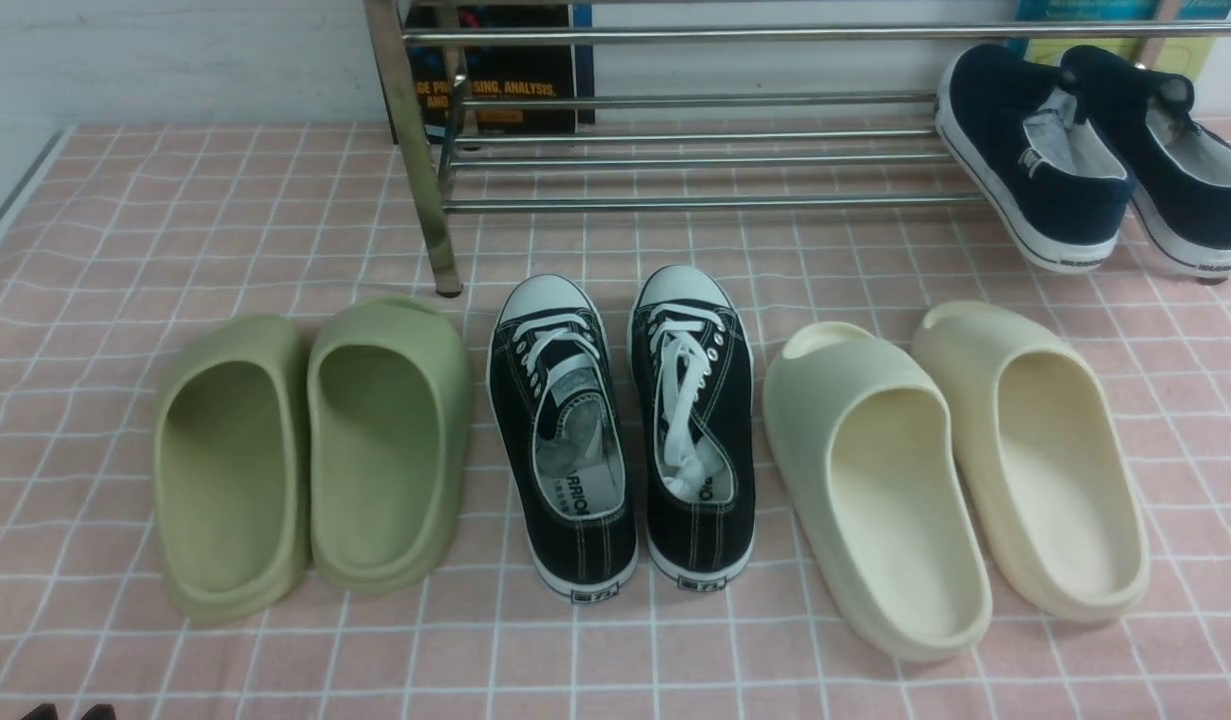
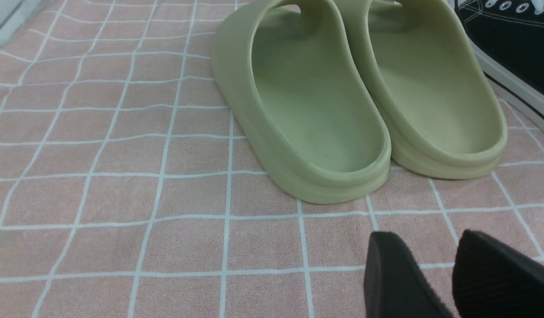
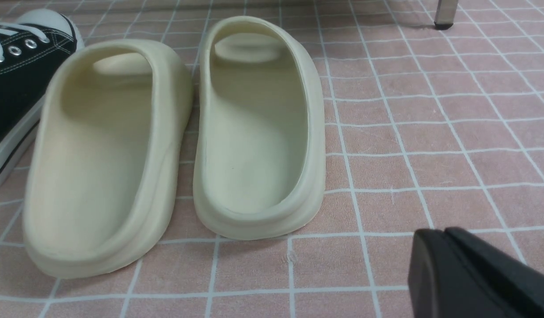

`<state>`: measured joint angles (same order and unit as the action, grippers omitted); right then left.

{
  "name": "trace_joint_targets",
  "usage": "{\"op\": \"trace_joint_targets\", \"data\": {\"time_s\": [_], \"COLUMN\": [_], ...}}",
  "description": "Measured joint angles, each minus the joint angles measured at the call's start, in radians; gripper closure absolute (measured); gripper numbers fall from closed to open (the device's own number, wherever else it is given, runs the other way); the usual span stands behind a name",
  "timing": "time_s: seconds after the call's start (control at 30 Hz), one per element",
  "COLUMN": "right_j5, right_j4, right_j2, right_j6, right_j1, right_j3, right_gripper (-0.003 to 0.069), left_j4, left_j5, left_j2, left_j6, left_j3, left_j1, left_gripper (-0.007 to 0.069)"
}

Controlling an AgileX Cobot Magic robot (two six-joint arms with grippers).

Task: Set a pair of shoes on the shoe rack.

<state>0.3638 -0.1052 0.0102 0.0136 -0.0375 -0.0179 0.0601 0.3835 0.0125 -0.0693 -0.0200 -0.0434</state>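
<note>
The two navy slip-on shoes [image 1: 1035, 160] [image 1: 1180, 150] lie side by side, tilted, on the lower bars at the right end of the chrome shoe rack [image 1: 695, 202], heels toward me. My left gripper [image 2: 426, 238] is open and empty, low over the pink cloth near the green slides. Its tips just show at the bottom left of the front view [image 1: 70, 713]. My right gripper [image 3: 435, 234] is shut and empty, over the cloth to the right of the cream slides. It is out of the front view.
In front of the rack stand a row of green foam slides [image 1: 315, 450], black lace-up sneakers [image 1: 620, 430] and cream foam slides [image 1: 955, 470]. The pink checked cloth [image 1: 175, 200] covers the table. A book [image 1: 505, 90] leans behind the rack. A rack leg [image 1: 420, 170] stands at front left.
</note>
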Motion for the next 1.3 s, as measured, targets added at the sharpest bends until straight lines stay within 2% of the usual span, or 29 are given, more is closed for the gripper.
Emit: {"op": "trace_joint_targets", "data": {"time_s": [1.3], "right_j5": [0.000], "right_j4": [0.000], "right_j2": [0.000], "right_j6": [0.000], "right_j1": [0.000], "right_j3": [0.001], "right_gripper": [0.0587], "left_j4": [0.000], "left_j5": [0.000], "left_j2": [0.000], "left_j6": [0.000], "left_j3": [0.000], "left_j1": [0.000], "left_gripper": [0.0385]}}
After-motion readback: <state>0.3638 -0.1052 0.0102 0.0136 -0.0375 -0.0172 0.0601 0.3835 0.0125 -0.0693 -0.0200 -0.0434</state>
